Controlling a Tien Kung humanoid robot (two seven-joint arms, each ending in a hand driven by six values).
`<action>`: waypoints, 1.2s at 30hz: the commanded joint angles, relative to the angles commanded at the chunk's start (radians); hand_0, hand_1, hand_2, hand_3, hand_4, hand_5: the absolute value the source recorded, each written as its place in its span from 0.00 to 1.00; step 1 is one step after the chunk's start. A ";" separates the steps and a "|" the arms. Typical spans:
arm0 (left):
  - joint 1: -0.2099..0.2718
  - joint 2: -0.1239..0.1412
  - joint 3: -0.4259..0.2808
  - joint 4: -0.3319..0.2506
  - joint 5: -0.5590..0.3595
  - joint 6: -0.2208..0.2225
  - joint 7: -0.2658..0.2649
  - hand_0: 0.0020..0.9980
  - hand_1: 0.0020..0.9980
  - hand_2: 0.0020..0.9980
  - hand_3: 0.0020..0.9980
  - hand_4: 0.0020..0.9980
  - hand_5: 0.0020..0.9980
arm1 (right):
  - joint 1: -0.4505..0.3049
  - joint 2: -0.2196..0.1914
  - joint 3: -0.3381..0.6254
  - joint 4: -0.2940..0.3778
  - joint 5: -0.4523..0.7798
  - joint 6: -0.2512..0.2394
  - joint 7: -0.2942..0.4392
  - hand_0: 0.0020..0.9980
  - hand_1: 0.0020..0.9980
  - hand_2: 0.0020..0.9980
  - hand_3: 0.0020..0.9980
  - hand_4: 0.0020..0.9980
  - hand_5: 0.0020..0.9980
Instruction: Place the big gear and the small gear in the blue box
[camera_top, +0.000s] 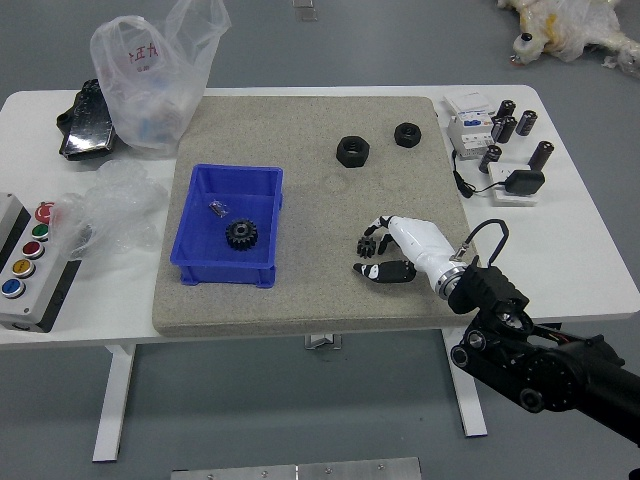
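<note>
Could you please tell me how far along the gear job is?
Roughly half done: the big gear lies in the blue box. The small gear is on the grey mat, between the open fingers of the right hand, seemingly not yet grasped. Picking it up and placing it in the box remain.

Right arm (560, 375) and button box (42, 285) partly beyond picture's edges
</note>
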 joint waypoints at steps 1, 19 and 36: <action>0.000 0.000 0.000 0.000 -0.001 0.000 0.000 0.72 0.61 0.56 0.67 0.68 0.47 | 0.000 0.001 -0.003 -0.001 -0.001 -0.001 -0.001 0.61 0.59 0.38 0.65 0.60 0.26; -0.001 0.001 0.001 -0.002 -0.007 0.001 -0.003 0.72 0.61 0.57 0.68 0.69 0.51 | 0.014 0.004 -0.003 -0.003 0.016 -0.024 0.024 0.59 0.56 0.34 0.61 0.63 0.15; -0.004 0.000 -0.005 -0.004 0.000 -0.001 -0.003 0.72 0.60 0.57 0.69 0.69 0.53 | 0.153 0.031 -0.018 0.084 -0.030 -0.017 0.010 0.60 0.55 0.34 0.61 0.64 0.18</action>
